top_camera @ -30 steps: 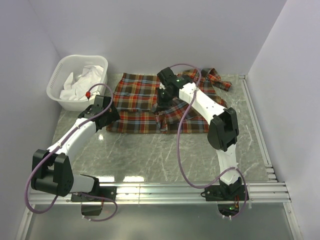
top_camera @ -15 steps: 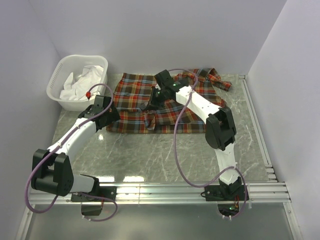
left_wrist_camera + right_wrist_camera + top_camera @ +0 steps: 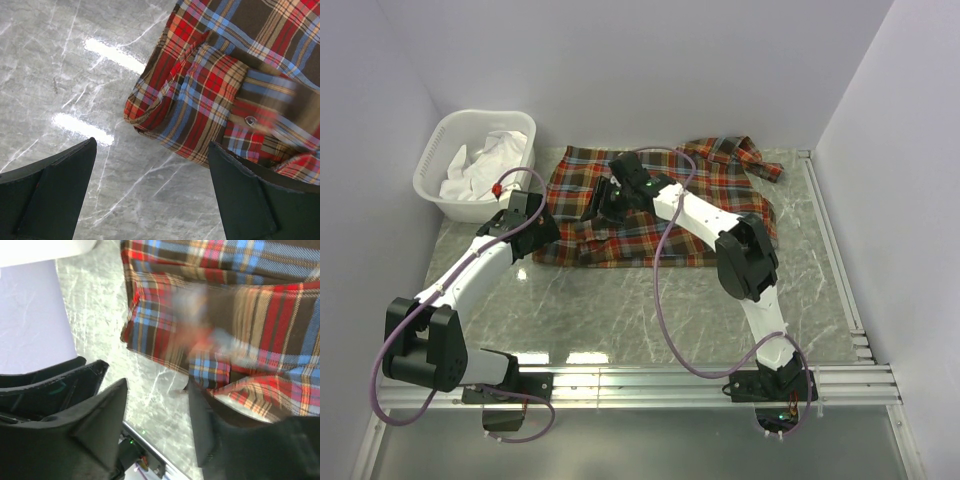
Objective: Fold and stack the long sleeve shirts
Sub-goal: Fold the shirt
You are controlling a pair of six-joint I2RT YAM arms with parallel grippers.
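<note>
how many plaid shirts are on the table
1 that I can tell: the plaid shirt lies across the far middle of the table, below the right gripper. Another could be hidden in its folds.

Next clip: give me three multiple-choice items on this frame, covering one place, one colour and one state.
1. Where does the basket stand?
A. far left of the table
B. near right
C. near middle

2. What colour are the clothes in the basket?
A. plaid
B. white
C. black

3. The left gripper, by the shirt corner, is:
A. shut on cloth
B. shut on the basket rim
C. open, holding nothing

Key:
1 A, it sits at the far left, beside the shirt.
2 B, white cloth fills it.
3 C, its fingers stand wide apart.
</note>
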